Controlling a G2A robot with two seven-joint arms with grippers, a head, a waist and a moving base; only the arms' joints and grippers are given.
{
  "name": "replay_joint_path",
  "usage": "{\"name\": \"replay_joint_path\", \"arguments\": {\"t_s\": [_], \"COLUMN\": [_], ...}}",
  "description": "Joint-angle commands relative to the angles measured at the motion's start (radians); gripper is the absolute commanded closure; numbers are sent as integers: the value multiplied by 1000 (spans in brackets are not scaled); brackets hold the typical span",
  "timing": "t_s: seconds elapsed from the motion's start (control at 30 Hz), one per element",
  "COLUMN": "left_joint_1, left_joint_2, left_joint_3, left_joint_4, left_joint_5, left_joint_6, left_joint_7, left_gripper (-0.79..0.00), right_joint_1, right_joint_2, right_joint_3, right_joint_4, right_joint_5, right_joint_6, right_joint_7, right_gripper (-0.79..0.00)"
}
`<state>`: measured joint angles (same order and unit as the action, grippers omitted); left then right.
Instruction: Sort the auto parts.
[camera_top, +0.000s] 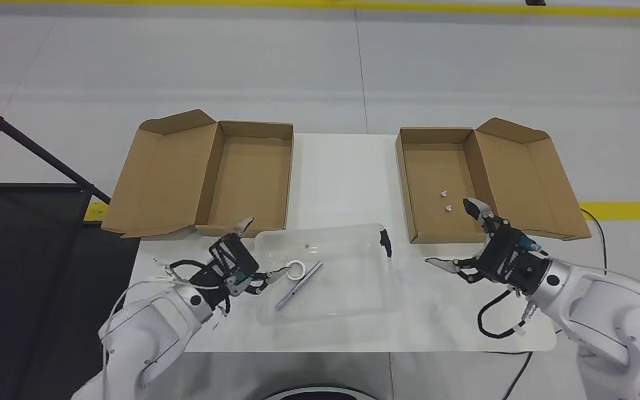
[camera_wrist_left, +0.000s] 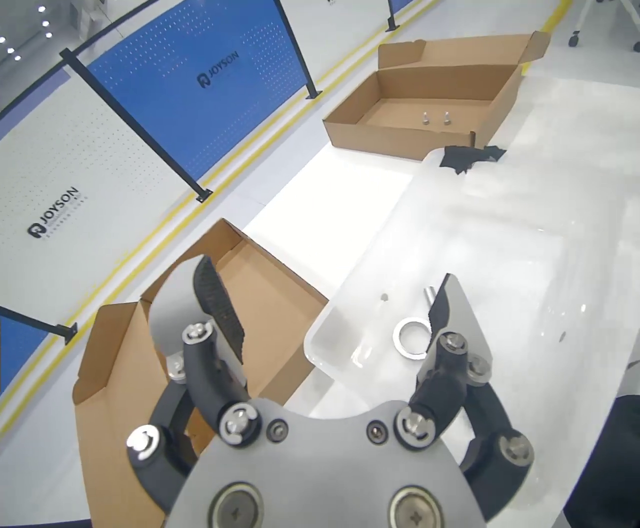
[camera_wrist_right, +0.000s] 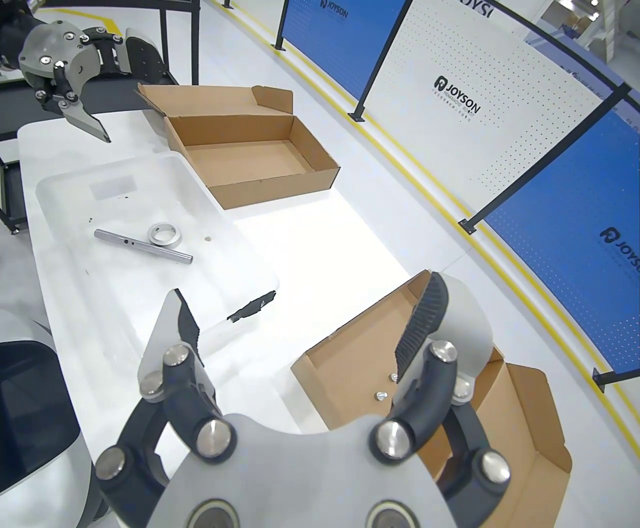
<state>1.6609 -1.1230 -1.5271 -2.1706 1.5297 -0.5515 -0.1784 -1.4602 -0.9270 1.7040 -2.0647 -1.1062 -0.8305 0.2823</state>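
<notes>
A clear plastic tray (camera_top: 340, 229) lies mid-table and holds a metal ring (camera_top: 296, 268) and a thin steel rod (camera_top: 298, 286). My left gripper (camera_top: 244, 253) hangs open over the tray's left end. In the left wrist view the ring (camera_wrist_left: 411, 337) lies just inside one fingertip, which hides part of the rod (camera_wrist_left: 429, 294). My right gripper (camera_top: 452, 235) is open and empty, at the front edge of the right cardboard box (camera_top: 470, 160). That box holds two small bolts (camera_top: 446, 203). The right wrist view shows the ring (camera_wrist_right: 163, 234), the rod (camera_wrist_right: 142, 246) and the bolts (camera_wrist_right: 381, 396).
An empty open cardboard box (camera_top: 250, 175) sits at the back left, its flap spread outward. A strip of black tape (camera_top: 385, 240) marks the tray's right rim. A tiny speck-like part (camera_top: 307, 243) lies in the tray. Bare white table shows between the boxes.
</notes>
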Motion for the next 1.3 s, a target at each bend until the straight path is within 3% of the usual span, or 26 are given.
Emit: {"name": "replay_joint_path", "arguments": {"t_s": [0.0,0.1,0.2,0.43,0.77,0.9,1.03,1.27], "left_joint_1": [-10,-57,-118,-333,-330,-327,-389,-575], "left_joint_2": [2,7,9,6,6,9,12,58], "left_joint_3": [-2,11,47,159,159,197,229,373], "left_joint_4": [-13,-54,-88,-95,-92,-63,-32,35], "left_joint_5": [-33,-96,-172,-417,-392,-397,-530,-735], "left_joint_6": [-37,-126,-155,-77,-66,-70,-56,115], "left_joint_7": [-74,-228,-415,-864,-856,-876,-1035,-1206], "left_gripper": [-785,-785,-785,-785,-785,-785,-785,-785], "right_joint_1": [0,0,0,0,0,0,0,0], "right_joint_2": [0,0,0,0,0,0,0,0], "right_joint_3": [0,0,0,0,0,0,0,0], "right_joint_4": [0,0,0,0,0,0,0,0], "right_joint_5": [0,0,0,0,0,0,0,0], "right_joint_6": [0,0,0,0,0,0,0,0], "right_joint_7": [0,0,0,0,0,0,0,0], "right_gripper": [-785,-785,-785,-785,-785,-785,-785,-785]}}
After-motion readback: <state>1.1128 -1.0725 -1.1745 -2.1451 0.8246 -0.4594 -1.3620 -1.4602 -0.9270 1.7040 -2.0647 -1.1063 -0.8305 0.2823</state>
